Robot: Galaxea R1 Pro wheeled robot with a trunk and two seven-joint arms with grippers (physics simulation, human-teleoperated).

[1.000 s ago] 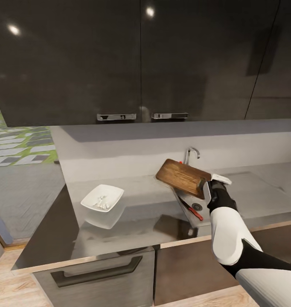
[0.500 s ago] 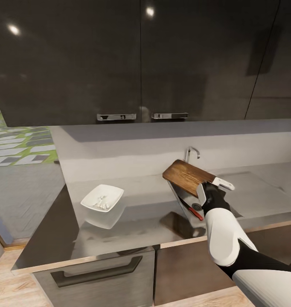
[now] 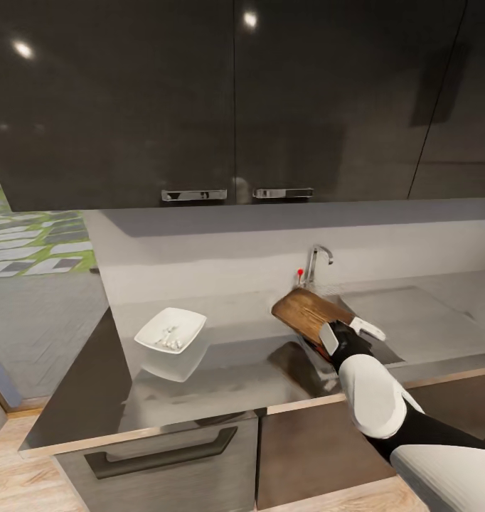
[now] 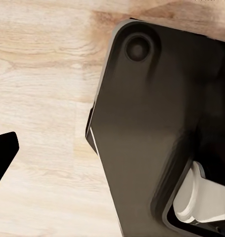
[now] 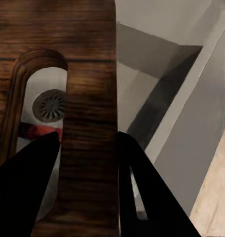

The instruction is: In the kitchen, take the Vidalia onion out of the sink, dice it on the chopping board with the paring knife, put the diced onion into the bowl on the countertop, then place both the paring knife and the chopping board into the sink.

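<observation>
I've got the right gripper (image 5: 87,187) clamped on the chopping board (image 3: 310,313), its handle-end strip sitting between both jaws, board tilted over the sink (image 3: 374,320). Through the slot I can see the drain and something red, probably the paring knife (image 5: 38,132). Can't tell the left gripper's state.
</observation>
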